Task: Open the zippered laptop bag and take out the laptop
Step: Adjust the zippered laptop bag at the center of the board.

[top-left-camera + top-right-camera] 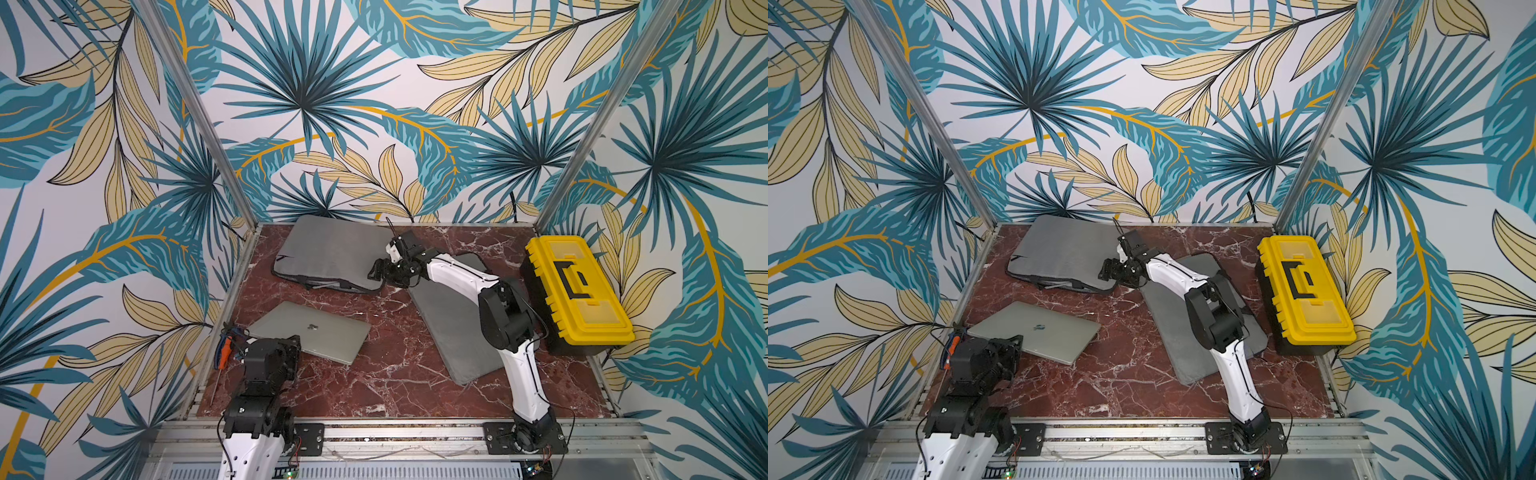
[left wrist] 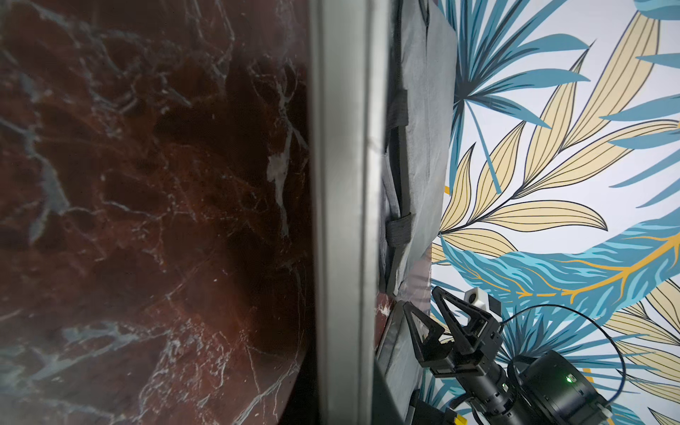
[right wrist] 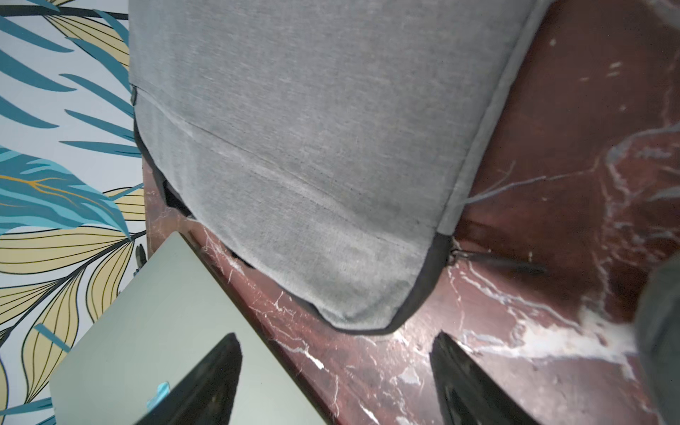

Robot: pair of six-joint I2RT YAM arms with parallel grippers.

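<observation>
Lying low and left in both top views, the laptop [image 1: 309,332] is out of the bag [image 1: 332,253] above it. The right gripper [image 1: 377,271] hangs wide open by the bag's corner. The left gripper is hidden; I cannot tell its grip. Job doesn't look done: move further onto the bag.

A: Looks like a robotics lab booth, not a home or an office.
B: Agreed. Staged, too: leaf-print panels [image 1: 374,83] hung on bare aluminium posts [image 1: 195,108], with a marble-look tabletop [image 1: 390,382] boxed in between.
A: Robot arms [image 1: 457,274] bolted through black mounting plates [image 1: 308,439] onto a slotted rail [image 1: 399,434] along the front.
B: Yellow toolbox [image 1: 577,291] parked at the side. Workshop touch.
</observation>
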